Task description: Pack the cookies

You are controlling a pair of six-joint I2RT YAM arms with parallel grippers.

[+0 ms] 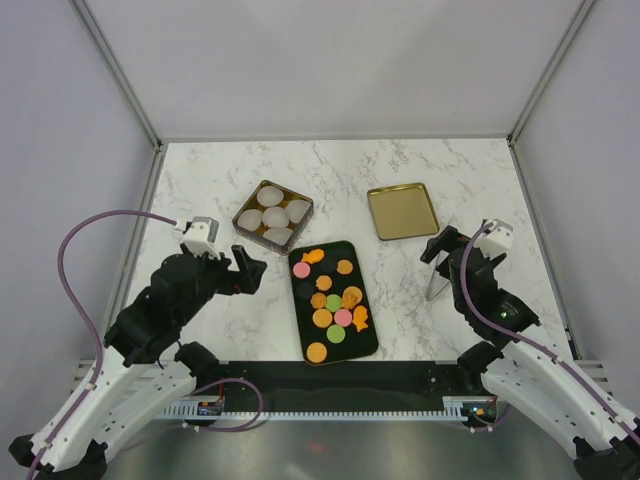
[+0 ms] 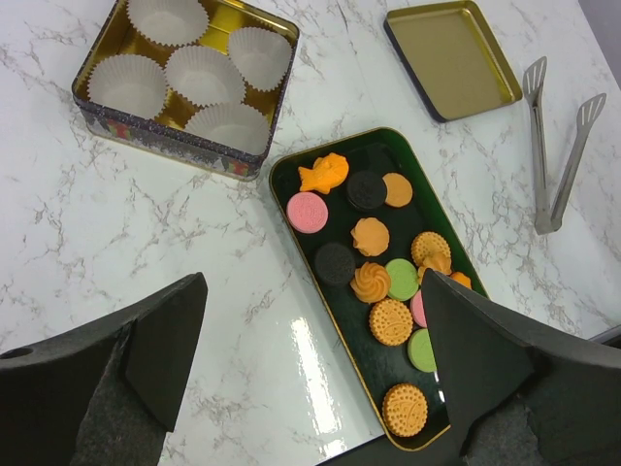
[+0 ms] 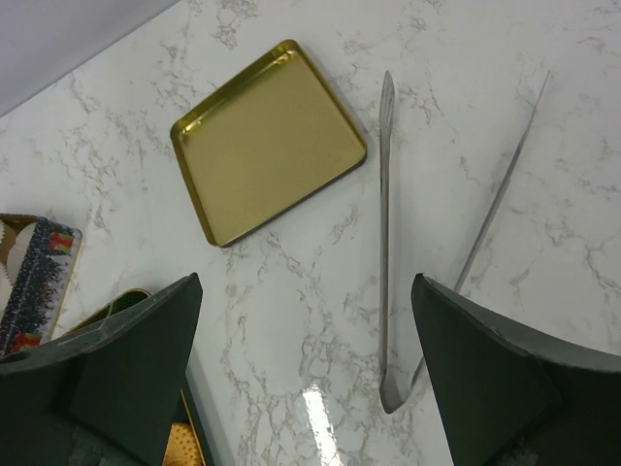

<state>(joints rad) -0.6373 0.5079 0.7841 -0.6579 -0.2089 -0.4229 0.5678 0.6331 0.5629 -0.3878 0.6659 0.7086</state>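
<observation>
Left end effector is hovering above the table, jaws spread wide and gripping nothing, its bent arm angling toward the dark tray where the cookies are lying. Right end effector, jaws likewise apart, is hanging over the tongs.

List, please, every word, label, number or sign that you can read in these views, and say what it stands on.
No readable text in any view.
Tin side: a printed coloured pattern, no letters to be made out.
Pink cookie: embossed marks, too small to read.
Lid, tray, tongs: plain, nothing written.
</observation>
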